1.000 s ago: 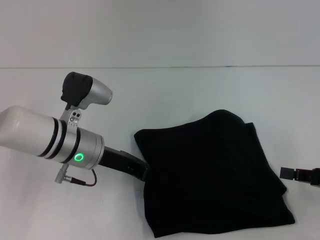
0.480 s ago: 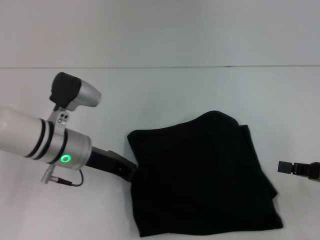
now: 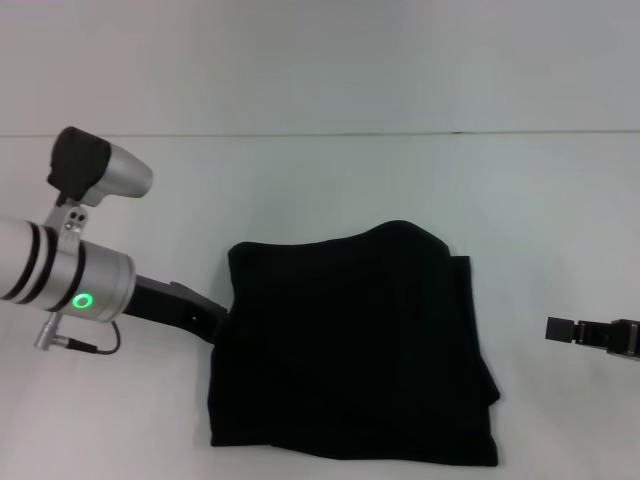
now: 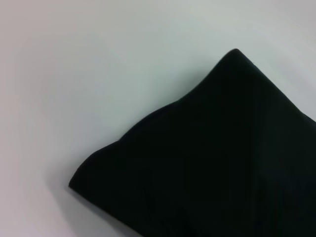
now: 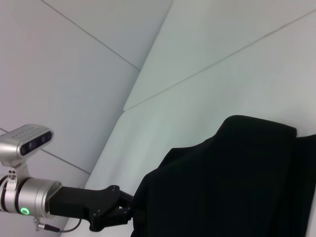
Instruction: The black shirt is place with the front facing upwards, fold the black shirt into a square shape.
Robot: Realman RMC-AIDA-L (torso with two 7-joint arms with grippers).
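Observation:
The black shirt (image 3: 350, 350) lies folded into a rough square on the white table (image 3: 330, 180), plain black side up, no lettering showing. My left gripper (image 3: 215, 318) is at the shirt's left edge and shut on the cloth there. The right wrist view shows that same gripper (image 5: 126, 210) meeting the shirt (image 5: 232, 182) at its edge. The left wrist view holds a folded corner of the shirt (image 4: 222, 163) on the table. My right gripper (image 3: 565, 329) pokes in at the far right, apart from the shirt.
A seam crosses the white table top behind the shirt. The left arm's silver wrist with a green light (image 3: 80, 290) hangs over the table's left side.
My left gripper has drawn back to the left, and the folded shirt has slid left with it. The right gripper has barely shifted.

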